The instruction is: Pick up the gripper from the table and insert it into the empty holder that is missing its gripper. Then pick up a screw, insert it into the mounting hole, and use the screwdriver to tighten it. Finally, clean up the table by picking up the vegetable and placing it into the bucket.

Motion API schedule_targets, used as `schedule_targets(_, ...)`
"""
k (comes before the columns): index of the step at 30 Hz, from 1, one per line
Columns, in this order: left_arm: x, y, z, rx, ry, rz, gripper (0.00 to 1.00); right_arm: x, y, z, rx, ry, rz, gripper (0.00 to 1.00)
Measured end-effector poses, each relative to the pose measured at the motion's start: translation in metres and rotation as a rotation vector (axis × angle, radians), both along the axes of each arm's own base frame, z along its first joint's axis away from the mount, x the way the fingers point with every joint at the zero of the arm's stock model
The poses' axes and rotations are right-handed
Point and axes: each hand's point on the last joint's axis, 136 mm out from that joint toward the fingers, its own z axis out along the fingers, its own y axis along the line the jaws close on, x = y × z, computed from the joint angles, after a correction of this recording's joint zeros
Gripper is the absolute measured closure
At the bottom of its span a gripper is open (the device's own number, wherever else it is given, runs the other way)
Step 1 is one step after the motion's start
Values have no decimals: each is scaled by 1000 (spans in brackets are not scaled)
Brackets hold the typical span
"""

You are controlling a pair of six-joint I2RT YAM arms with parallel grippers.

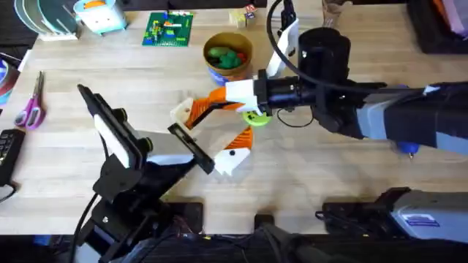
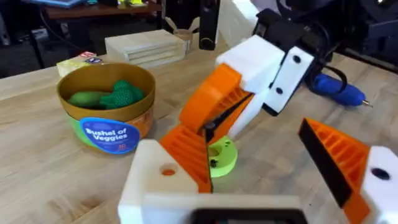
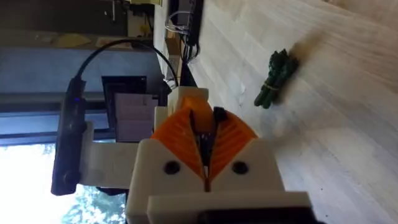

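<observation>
- right gripper [image 2: 211,121] has its orange pads closed on the orange wedge at the left gripper's holder. its tips are well to the left of the yellow-green disc [image 2: 222,157].
- left gripper [image 2: 258,149] is spread wide. the right gripper's tips sit between its two fingers, close against the white holder [image 2: 155,180].
- the orange wedge gripper [image 2: 189,152] looks seated on that holder. the mounting hole [image 2: 168,170] faces up just beside the pinching tips.
- risk: the screw is slim and still has to be picked up. a tilt on the way to the hole could twist it loose, and it would likely roll off across the table [image 2: 37,174].
- risk: the closed tips are holding the wedge. a nudge could push it out of the holder before anything fastens it.
- risk: if the screw meets the hole at an angle, it may jam or skid off the white plastic.
- the blue screwdriver [image 2: 339,90] lies behind the right gripper, beyond its wrist. the arm's cable there could snag it on the reach.
- the dark green asparagus [image 3: 275,78] lies on the boards off to one side of the right gripper, well apart. the bucket [image 2: 106,112], already holding green pieces, stands beyond the left gripper's open fingers and could be clipped by a wide swing.
</observation>
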Motion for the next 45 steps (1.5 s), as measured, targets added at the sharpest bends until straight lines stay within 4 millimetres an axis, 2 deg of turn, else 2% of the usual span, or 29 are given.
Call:
schedule_targets(37, 3, 4, -1, -23, 26, 22, 8, 8, 15, -4, -38, -23, -126, 991)
schedule_targets(42, 4, 4, -1, -22, 26, 26, 8, 7, 16, -4, -38, -22, -122, 944)
schedule_targets(45, 4, 5, -1, -22, 26, 27, 8, 6, 16, -4, -37, -22, -119, 864)
